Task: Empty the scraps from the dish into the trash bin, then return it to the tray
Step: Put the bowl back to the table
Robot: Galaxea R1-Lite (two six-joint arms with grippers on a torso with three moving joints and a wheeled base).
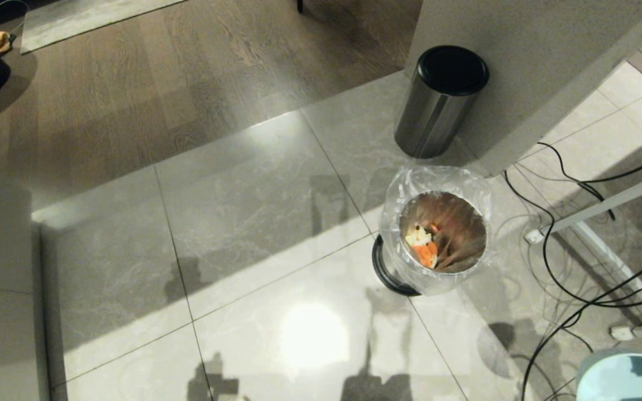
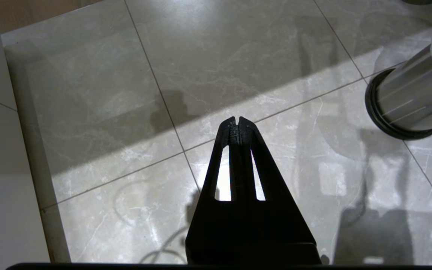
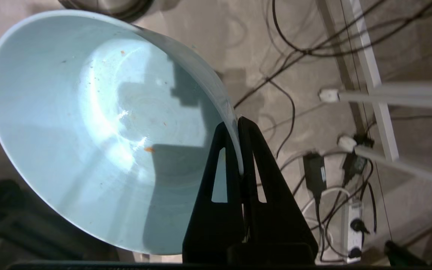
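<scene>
Dish: light-blue dish (image 3: pixel 88 127) pinched by its rim in the right hand (image 3: pixel 239 123), one finger inside the wall and one outside; in the head view it (image 1: pixel 627 376) shows only at the lower right corner, away from the trash bin.
Dish contents: nearly bare, just a few tiny orange flecks clinging to the inside.
Scraps: scraps (image 1: pixel 424 245) of orange carrot and whitish bits lie inside the bag.
Trash bin: trash bin (image 1: pixel 438 231) stands on the tiled floor, its clear liner folded over the rim and a black ring at its base.
Progress: the emptying looks done; by my reading only the return of the dish is left.
Tray: not in any view, so how far off it is cannot be told.
Left hand: left hand (image 2: pixel 237 120) hangs idle over the floor tiles, fingers pressed together, nothing in it; the bin's base (image 2: pixel 399 108) lies off to one side of it.
Around: steel cylinder with black lid (image 1: pixel 441 100) behind the bin by a wall; black cables (image 1: pixel 572 289), a power strip (image 3: pixel 353 228) and a white frame leg (image 1: pixel 611 256) on the floor to the right.
In the way: the cables and frame leg crowd the right side, a snag risk, I judge, if the arm swings low.
</scene>
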